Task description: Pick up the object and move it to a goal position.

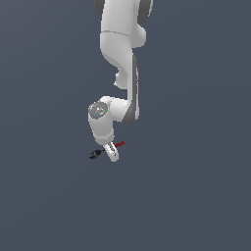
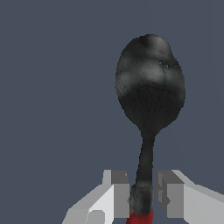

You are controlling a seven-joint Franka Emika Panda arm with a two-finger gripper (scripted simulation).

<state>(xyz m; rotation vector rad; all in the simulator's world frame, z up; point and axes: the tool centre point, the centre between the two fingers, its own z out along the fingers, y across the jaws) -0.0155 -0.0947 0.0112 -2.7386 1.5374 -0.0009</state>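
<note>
One spoon (image 2: 149, 94): black bowl, dark red handle. One pincer (image 2: 143, 197), two fingers (image 2: 118, 192) clamped on the spoon's neck, bowl and handle projecting on opposite sides. One white arm (image 1: 120, 54).

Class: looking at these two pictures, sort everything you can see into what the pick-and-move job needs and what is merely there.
Needed:
- spoon, red handle, black bowl
- gripper, fingers either side of the spoon's neck

Merely there:
- grey floor
- nothing else in view; no goal marker shows

Ext cam far, sees lower part of arm (image 1: 120, 63); wrist cam close; both show spoon (image 2: 148, 96).
</note>
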